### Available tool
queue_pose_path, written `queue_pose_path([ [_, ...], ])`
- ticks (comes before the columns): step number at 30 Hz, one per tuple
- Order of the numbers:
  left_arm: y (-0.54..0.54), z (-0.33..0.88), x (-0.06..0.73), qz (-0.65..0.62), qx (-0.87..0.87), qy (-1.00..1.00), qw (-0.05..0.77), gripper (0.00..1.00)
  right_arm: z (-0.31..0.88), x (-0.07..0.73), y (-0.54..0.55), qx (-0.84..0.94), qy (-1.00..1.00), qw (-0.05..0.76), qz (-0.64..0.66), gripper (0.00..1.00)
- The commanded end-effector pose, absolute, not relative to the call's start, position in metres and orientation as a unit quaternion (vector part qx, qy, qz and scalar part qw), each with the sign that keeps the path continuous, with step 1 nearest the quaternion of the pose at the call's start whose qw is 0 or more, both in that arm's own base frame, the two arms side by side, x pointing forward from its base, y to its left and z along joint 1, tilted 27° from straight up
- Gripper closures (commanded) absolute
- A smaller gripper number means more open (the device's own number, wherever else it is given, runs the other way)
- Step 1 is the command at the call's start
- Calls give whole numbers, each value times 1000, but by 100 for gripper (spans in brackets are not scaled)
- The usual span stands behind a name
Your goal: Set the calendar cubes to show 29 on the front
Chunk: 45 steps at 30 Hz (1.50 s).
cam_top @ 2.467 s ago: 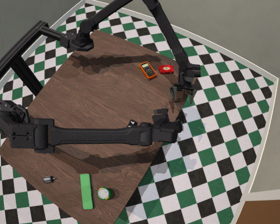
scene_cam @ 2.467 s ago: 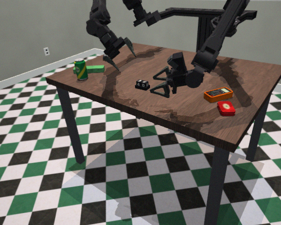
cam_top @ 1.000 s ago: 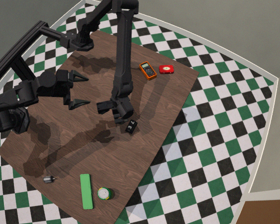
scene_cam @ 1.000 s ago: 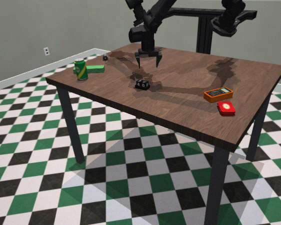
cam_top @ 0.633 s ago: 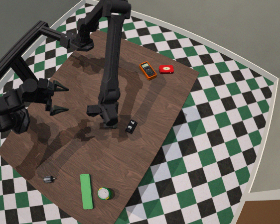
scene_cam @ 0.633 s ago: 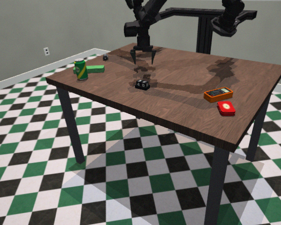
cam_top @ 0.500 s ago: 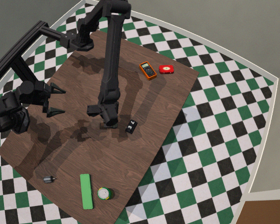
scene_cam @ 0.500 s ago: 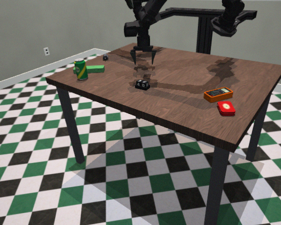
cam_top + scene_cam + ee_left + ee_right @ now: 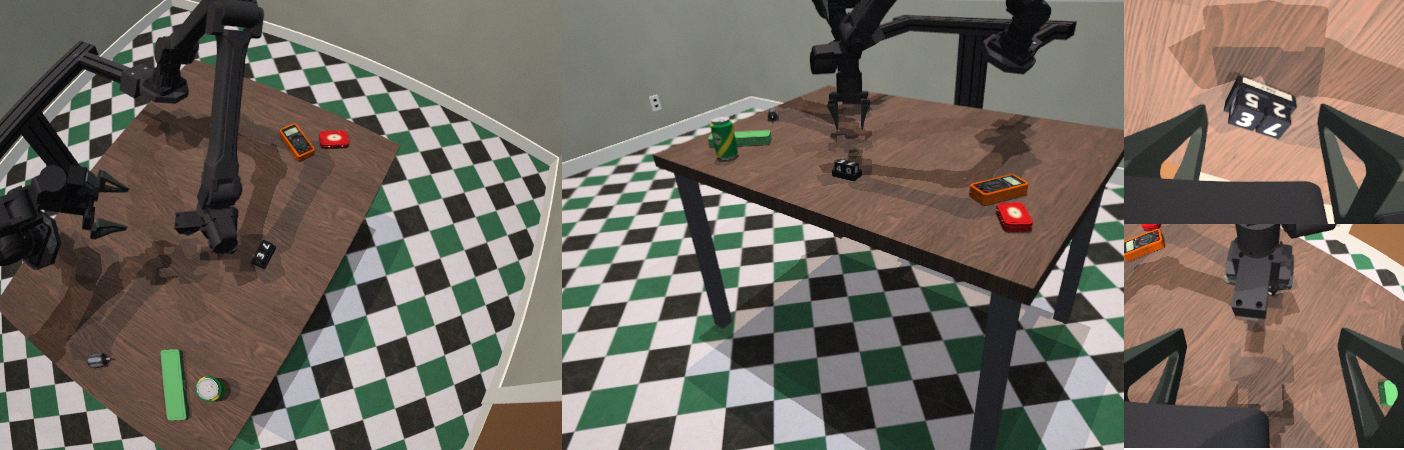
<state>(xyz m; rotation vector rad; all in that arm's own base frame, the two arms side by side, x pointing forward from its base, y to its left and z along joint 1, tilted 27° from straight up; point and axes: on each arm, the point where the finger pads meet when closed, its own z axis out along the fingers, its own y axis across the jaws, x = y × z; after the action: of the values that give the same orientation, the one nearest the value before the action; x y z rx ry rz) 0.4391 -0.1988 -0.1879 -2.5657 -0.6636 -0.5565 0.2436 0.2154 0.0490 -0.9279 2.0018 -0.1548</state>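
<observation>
The calendar (image 9: pixel 263 253) is a small black tray holding two black cubes with white digits, lying near the middle of the table. The top view shows 3 and 7 on it. The exterior view shows 4 and 0 on the calendar (image 9: pixel 847 170). In the left wrist view the calendar (image 9: pixel 1258 110) shows 3 7 and another face with 2 and 5. My left gripper (image 9: pixel 222 245) points down, open and empty, hovering just beside the calendar; it also shows in the exterior view (image 9: pixel 848 122) and its own view (image 9: pixel 1263 118). My right gripper (image 9: pixel 107 207) (image 9: pixel 1262 336) is open and empty, high up and far from it.
An orange multimeter (image 9: pixel 297 141) and a red box (image 9: pixel 333 138) lie at one table end. A green case (image 9: pixel 173 384), a green can (image 9: pixel 208 388) and a small grey motor (image 9: pixel 96 360) lie at the other end. The calendar sits near the table's middle.
</observation>
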Motion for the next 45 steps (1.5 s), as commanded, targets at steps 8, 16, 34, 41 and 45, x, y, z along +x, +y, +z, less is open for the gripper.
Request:
queue_pose_path([
  [8,-183,-201,474,-216,-844,-460,170,47,54,284,237,-362,802,470,-61,0],
  [16,-173,-206,492,-220,-768,-585,139,47,40,306,238,-358,802,473,-65,0],
  [34,-163,-216,520,-210,-661,-713,103,47,19,328,237,-349,805,475,-61,0],
  [41,-164,-226,526,-213,-660,-715,93,47,11,321,229,-354,810,463,-66,0],
  [45,-163,-231,528,-213,-659,-715,93,47,11,321,229,-354,810,463,-66,0],
])
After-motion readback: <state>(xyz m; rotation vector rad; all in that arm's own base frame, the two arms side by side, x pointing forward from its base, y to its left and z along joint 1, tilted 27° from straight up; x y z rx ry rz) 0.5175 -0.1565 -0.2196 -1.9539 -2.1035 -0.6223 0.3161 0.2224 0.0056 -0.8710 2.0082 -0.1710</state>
